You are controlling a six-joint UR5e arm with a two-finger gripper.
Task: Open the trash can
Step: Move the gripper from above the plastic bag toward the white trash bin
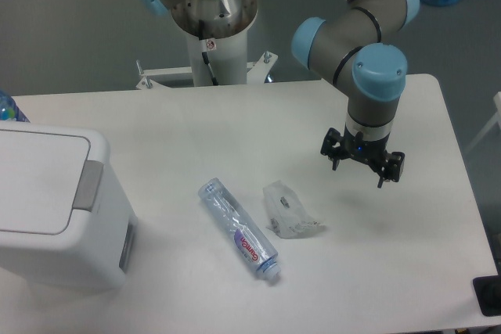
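The trash can (55,209) is a large white boxy bin at the table's left side. Its flat lid lies down, shut, with a grey push tab (88,185) at the right rim and a grey panel (127,246) on the side below. My gripper (362,167) hangs above the right part of the table, far to the right of the bin. Its two dark fingers point down, spread apart and open, with nothing between them.
A clear plastic bottle (239,229) with a blue cap lies on the table between bin and gripper. A crumpled clear wrapper (288,210) lies just right of it. The robot's base column (211,29) stands behind the table's far edge.
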